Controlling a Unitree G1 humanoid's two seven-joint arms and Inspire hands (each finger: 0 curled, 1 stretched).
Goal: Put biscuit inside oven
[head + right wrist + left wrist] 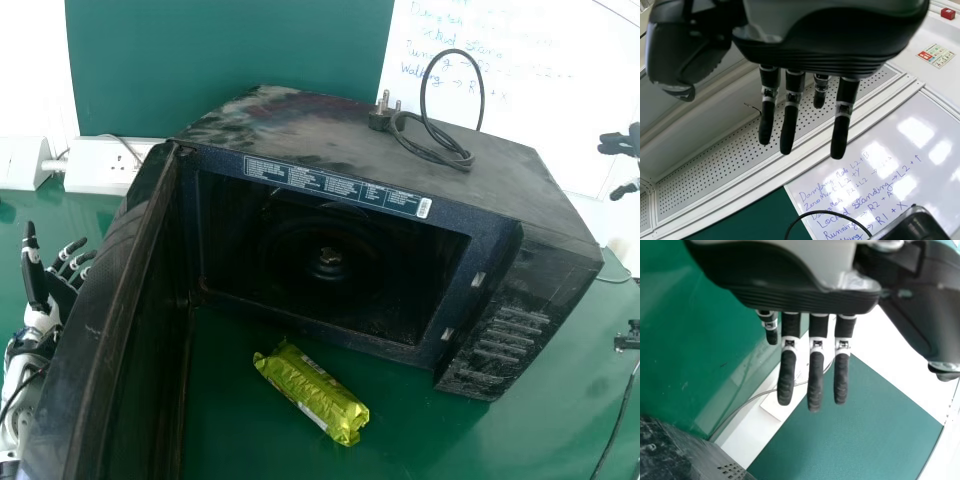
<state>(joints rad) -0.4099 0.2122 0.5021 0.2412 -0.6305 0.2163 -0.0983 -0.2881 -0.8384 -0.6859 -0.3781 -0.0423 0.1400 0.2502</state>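
Fingers extended and empty on both hands, the left hand waits outside the open door, the right hand beyond the oven's far side, as the biscuit packet lies on the green table before the cavity. A gentle right-hand grip across its middle, then a lift clearing the sill, should serve best.

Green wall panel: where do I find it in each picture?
Head view: green wall panel at upper left to centre, behind the oven.
Left wrist view: beyond the left hand.
Right wrist view: beside the handwritten whiteboard, with the black cable in front.
Shared landmark: a white surface along the panel's straight edge.
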